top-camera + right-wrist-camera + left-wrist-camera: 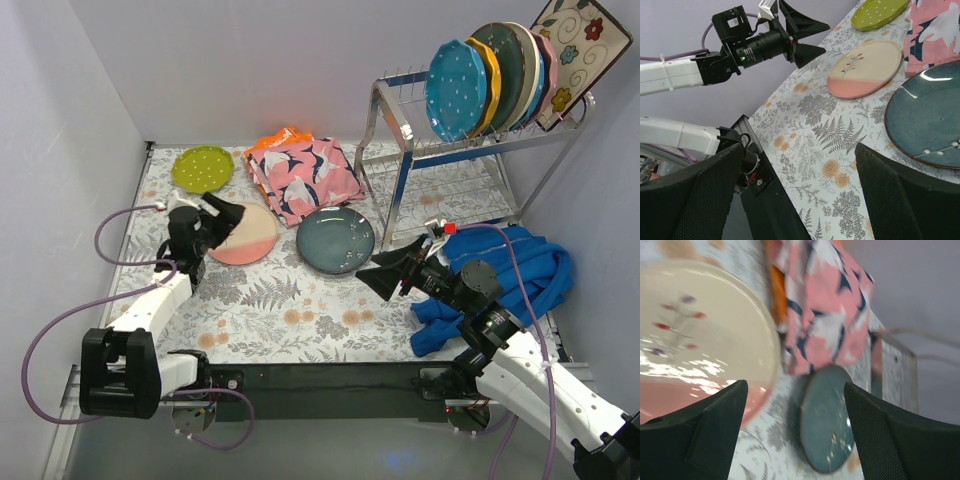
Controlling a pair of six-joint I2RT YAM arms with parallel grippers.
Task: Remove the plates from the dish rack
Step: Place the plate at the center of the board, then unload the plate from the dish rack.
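Three plates lay flat on the table (300,310), so the unloading was under way but, by my reckoning, less than half done. Nearest the arms were the cream-pink plate (256,236) on the left and the teal plate (335,240) beside it. The two sat close but did not touch. The lime plate (203,167) sat farther back towards the left corner, with the cloth (303,178) between it and the rack (398,190). At the far right, the rack's upper tier held a tight row standing on edge. It began with a blue dotted plate (455,90), then an orange plate (488,68) and a dark round plate (512,55). Behind those were more rims packed too closely to count, and the square plate (578,50) leaned at the back. All of these were left to bring down.

The left arm stretched forward from its base. The left gripper (228,224) hung over the near-left edge of the cream-pink plate with its fingers spread wide and nothing between them. From the right wrist view it seemed to be clear of the plate rather than resting on it. The right arm was bent across the blue garment (520,270). The right gripper (372,280) pointed leftward and hung just off the teal plate's near-right rim, its jaws likewise spread wide and empty. Only the right arm was near the rack. The next plate would probably call for a long reach up and right, most likely by the right arm.
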